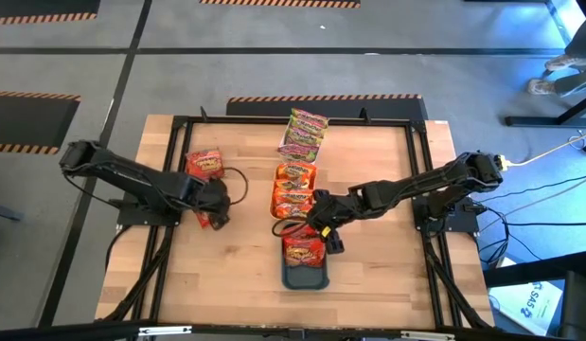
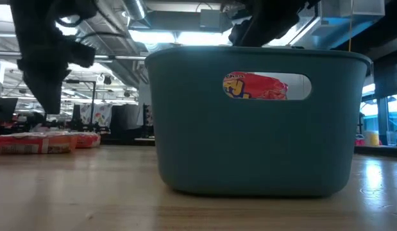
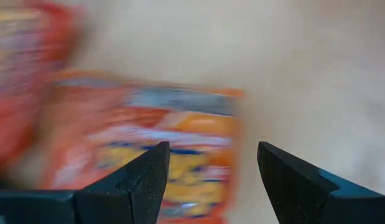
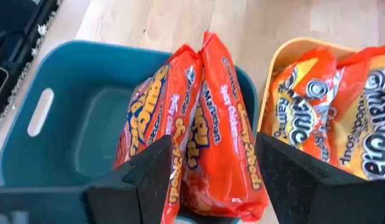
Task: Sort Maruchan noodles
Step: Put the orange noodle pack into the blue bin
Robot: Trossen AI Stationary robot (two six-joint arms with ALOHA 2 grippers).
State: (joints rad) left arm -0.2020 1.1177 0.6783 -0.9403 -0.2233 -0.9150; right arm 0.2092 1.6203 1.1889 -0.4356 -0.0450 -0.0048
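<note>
Only the left jaws stand open, but we judge sorting mostly done: red packets (image 4: pixel 198 130) in the teal tray (image 4: pixel 68 112), orange packets (image 4: pixel 329 112) in the orange tray (image 4: pixel 285 50), loose red packets (image 1: pixel 204 163) left under our left gripper (image 3: pixel 211 180), right gripper (image 4: pixel 211 180) over the teal tray.

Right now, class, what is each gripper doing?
Left gripper: open, over an orange noodle packet, holding nothing.
Right gripper: gripping red packets in the teal tray.

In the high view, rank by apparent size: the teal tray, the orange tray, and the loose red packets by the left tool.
1. Orange tray and teal tray: look about alike, so unranked; noodle packets cover much of both.
2. Loose red packets: smallest, near the left tool.
</note>
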